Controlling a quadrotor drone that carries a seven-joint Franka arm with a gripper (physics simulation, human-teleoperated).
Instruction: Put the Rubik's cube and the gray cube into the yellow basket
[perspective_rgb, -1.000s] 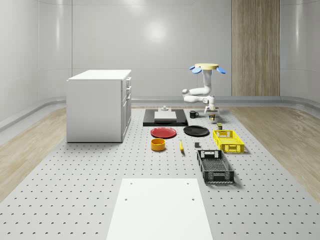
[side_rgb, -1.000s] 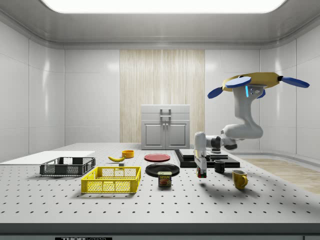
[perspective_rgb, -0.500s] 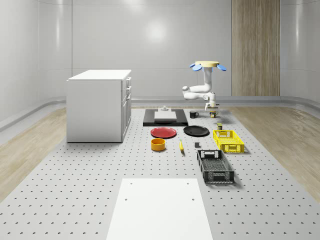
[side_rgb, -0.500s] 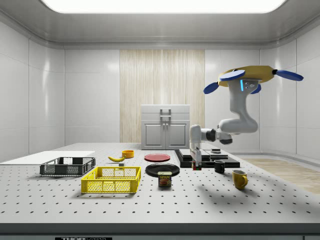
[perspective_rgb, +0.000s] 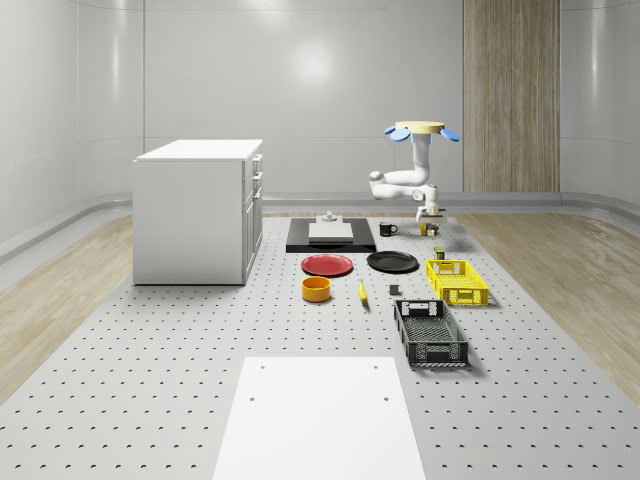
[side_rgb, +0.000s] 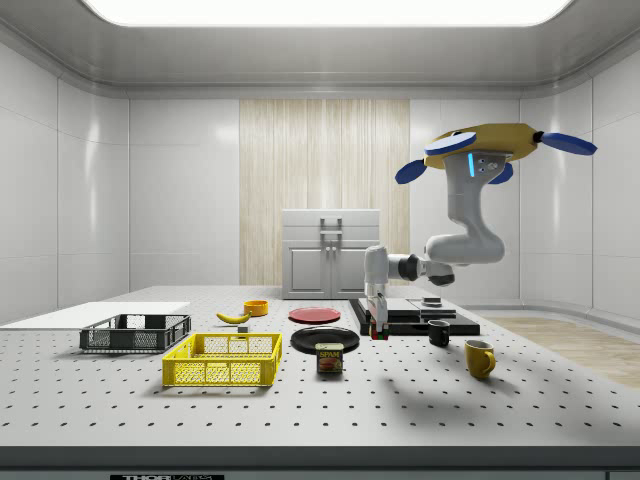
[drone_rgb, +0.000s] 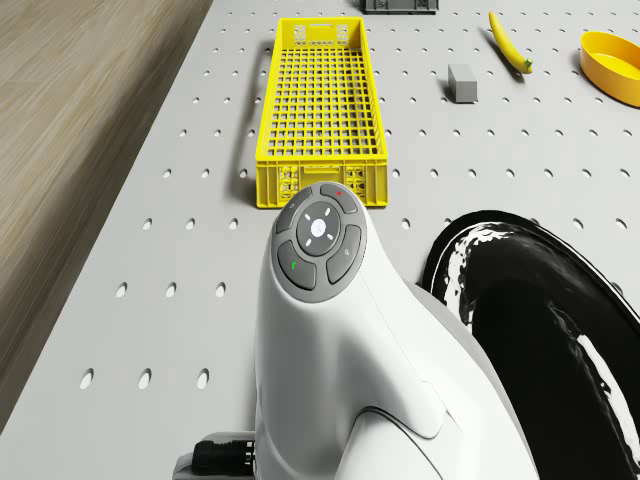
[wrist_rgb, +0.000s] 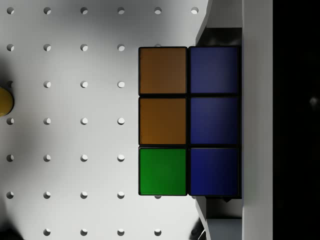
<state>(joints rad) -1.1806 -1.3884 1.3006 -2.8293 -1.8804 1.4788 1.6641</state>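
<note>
My gripper (side_rgb: 377, 327) is shut on the Rubik's cube (side_rgb: 378, 334) and holds it a little above the table, beside the black plate (side_rgb: 325, 340). In the wrist view the Rubik's cube (wrist_rgb: 165, 120) shows orange, green and blue tiles between the fingers (wrist_rgb: 222, 20). The drone (side_rgb: 490, 150) hovers high above the table's far end, with the arm bent down from it. The yellow basket (perspective_rgb: 457, 282) stands nearer the camera than the gripper (perspective_rgb: 430, 222) in the whole-scene view. The gray cube (drone_rgb: 462, 83) lies on the table beside the yellow basket (drone_rgb: 318, 110).
A Spam can (side_rgb: 330, 358), a black mug (side_rgb: 439, 333) and a yellow mug (side_rgb: 480, 358) stand near the gripper. Further off are a black basket (perspective_rgb: 430, 333), a banana (drone_rgb: 508, 42), an orange bowl (perspective_rgb: 316, 289), a red plate (perspective_rgb: 327, 265) and a white cabinet (perspective_rgb: 198, 210).
The drone and arm have shifted toward the side view's left. The Rubik's cube has gone with the gripper and now hangs slightly higher above the table.
</note>
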